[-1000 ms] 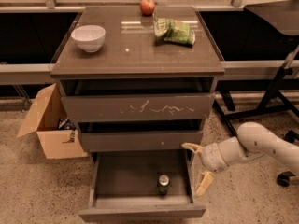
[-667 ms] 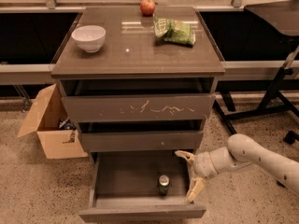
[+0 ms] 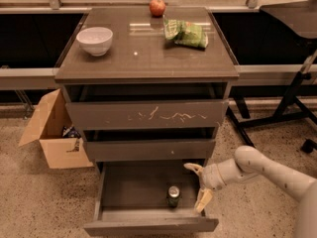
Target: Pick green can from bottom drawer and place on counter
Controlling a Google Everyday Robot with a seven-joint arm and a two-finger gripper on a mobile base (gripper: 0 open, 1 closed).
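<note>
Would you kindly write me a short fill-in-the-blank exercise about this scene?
The bottom drawer, lowest of ___, holds the upright green can.
The open hand is at that drawer, beside the can, holding ___.
On the counter sit a white bowl, a snack bag and a red ___.
Missing words: three; nothing; apple.

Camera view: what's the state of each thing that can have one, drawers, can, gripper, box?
bottom drawer: pulled open
green can: upright in the bottom drawer, not held
gripper: open, over the drawer right of the can, not touching it
scratched drawer: pushed in or nearly
middle drawer: pushed in or nearly
cardboard box: flaps open
bowl: upright on the counter
snack bag: lying flat on the counter
</note>
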